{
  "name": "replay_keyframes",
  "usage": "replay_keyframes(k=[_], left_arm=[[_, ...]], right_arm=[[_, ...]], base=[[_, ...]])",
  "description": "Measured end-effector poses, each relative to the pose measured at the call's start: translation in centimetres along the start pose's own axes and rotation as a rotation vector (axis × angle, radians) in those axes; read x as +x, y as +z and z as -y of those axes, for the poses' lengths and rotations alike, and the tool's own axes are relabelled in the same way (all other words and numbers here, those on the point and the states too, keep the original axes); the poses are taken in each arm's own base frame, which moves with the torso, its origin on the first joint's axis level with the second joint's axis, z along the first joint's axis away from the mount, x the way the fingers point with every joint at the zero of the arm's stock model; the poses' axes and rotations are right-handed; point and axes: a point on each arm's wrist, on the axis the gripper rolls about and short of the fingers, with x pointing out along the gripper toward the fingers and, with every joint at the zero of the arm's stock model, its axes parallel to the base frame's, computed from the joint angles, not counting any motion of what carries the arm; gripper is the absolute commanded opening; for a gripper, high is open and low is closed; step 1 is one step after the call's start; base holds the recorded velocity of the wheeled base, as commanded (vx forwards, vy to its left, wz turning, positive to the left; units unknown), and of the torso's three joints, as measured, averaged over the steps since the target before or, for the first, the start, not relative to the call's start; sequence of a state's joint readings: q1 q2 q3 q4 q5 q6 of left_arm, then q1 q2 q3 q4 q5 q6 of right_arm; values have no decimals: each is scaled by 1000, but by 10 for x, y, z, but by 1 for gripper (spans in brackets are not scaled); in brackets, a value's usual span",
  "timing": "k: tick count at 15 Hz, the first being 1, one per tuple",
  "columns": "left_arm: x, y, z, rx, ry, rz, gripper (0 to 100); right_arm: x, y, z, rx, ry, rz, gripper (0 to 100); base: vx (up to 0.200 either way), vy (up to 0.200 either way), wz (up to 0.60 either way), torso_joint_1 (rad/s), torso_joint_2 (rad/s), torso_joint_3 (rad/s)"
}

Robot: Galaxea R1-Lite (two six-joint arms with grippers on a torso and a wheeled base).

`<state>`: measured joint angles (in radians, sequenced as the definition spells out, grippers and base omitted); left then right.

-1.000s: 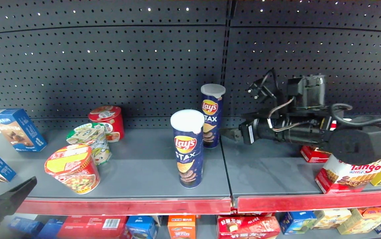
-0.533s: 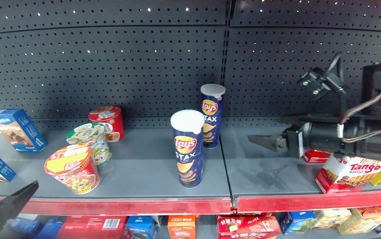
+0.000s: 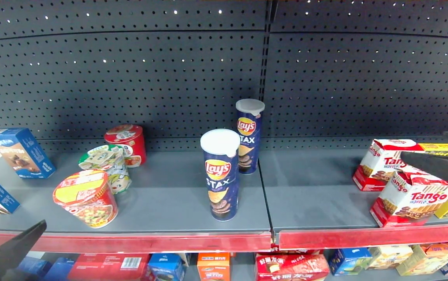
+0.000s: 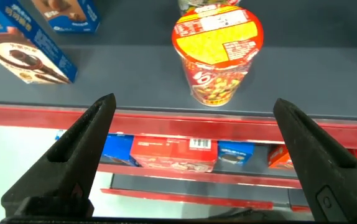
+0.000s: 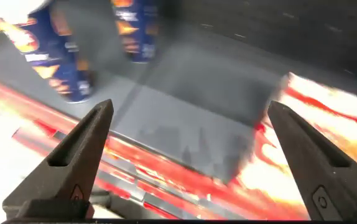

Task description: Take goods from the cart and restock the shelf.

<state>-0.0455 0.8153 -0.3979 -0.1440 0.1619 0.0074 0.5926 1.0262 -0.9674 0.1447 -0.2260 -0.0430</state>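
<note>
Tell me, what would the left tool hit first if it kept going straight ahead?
Probably the red noodle cup, which stands in line with the open left tool; depth is unclear, so the red shelf edge might come first.

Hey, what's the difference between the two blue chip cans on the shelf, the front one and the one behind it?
The front chip can stands near the shelf's red front edge; the back chip can stands close to the pegboard wall. The front chip can is well left of the seam between shelf panels; the back chip can stands right beside it. Both are upright, dark blue and white-lidded, with the same design.
</note>
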Motion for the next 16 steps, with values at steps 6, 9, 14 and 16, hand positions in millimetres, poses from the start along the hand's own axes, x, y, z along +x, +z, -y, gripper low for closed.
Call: replay_keyframes(k=[6, 9, 14, 16], left_arm=[[-2, 1, 4, -6, -118, 13, 100], [8, 0, 10, 15, -196, -36, 100], [50, 20, 31, 41, -277, -49, 100], [66, 24, 40, 56, -301, -79, 100]], right_arm=[[-75, -27, 26, 85, -250, 22, 100], [-96, -51, 26, 104, -348, 28, 100], [-122, -68, 20, 129, -525, 62, 100], [-130, -69, 17, 131, -552, 75, 100]], base=[[0, 0, 0, 0, 0, 0], [0, 0, 0, 0, 0, 0], [0, 0, 0, 0, 0, 0], [0, 0, 0, 0, 0, 0]])
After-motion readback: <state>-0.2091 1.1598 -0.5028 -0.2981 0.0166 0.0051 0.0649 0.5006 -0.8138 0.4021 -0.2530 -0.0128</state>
